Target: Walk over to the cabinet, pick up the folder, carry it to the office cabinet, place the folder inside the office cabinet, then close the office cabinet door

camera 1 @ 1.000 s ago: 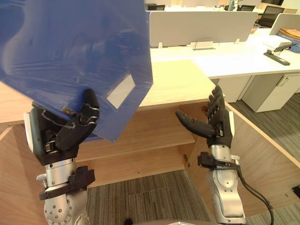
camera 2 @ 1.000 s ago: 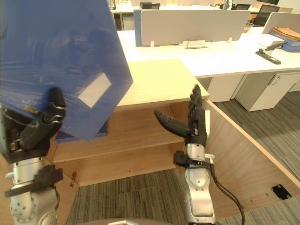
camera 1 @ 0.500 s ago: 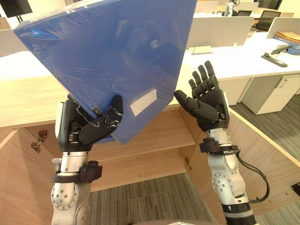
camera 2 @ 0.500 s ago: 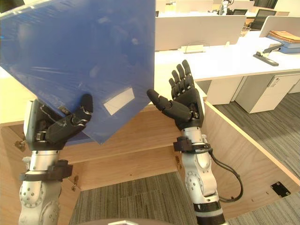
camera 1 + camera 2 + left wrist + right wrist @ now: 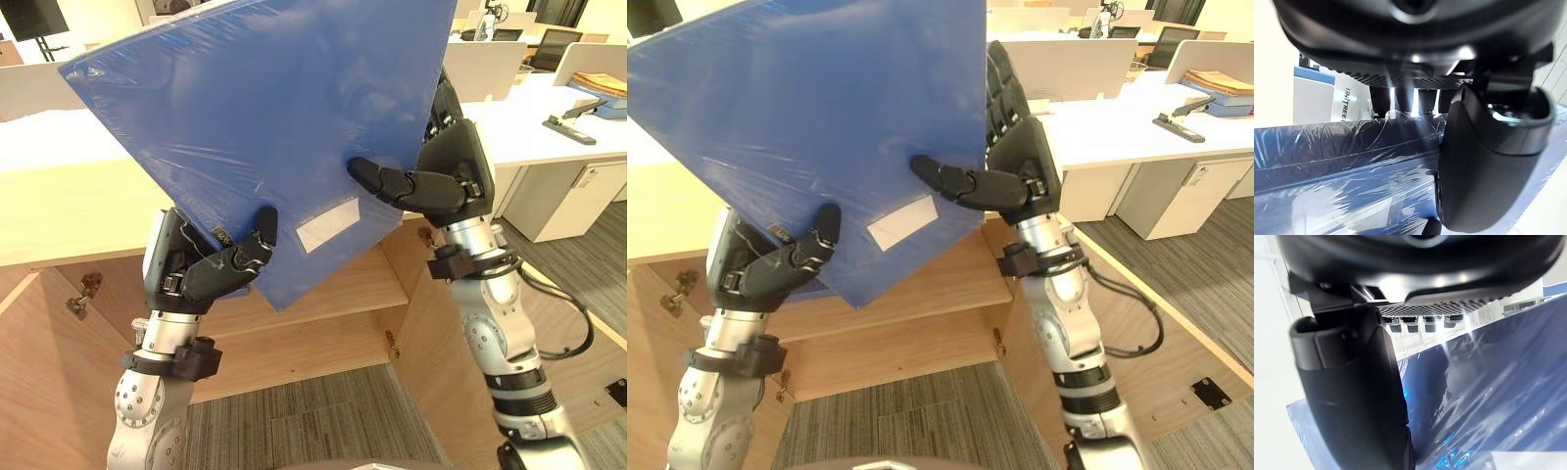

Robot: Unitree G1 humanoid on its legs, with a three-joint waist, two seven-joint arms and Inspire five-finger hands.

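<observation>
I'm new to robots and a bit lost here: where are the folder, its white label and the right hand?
folder (image 5: pixel 265 108): left eye view, middle of its blue cover.
label (image 5: pixel 328 211): left eye view, centre of the white patch.
right hand (image 5: pixel 453 174): left eye view, its dark bulk beside the thumb.

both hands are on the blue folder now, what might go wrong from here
The folder is wrapped in glossy film and pinched near its lower edges by the left hand and right hand, so it could slip. Held tilted, a corner may catch the shelf or the open door on the way in.
</observation>
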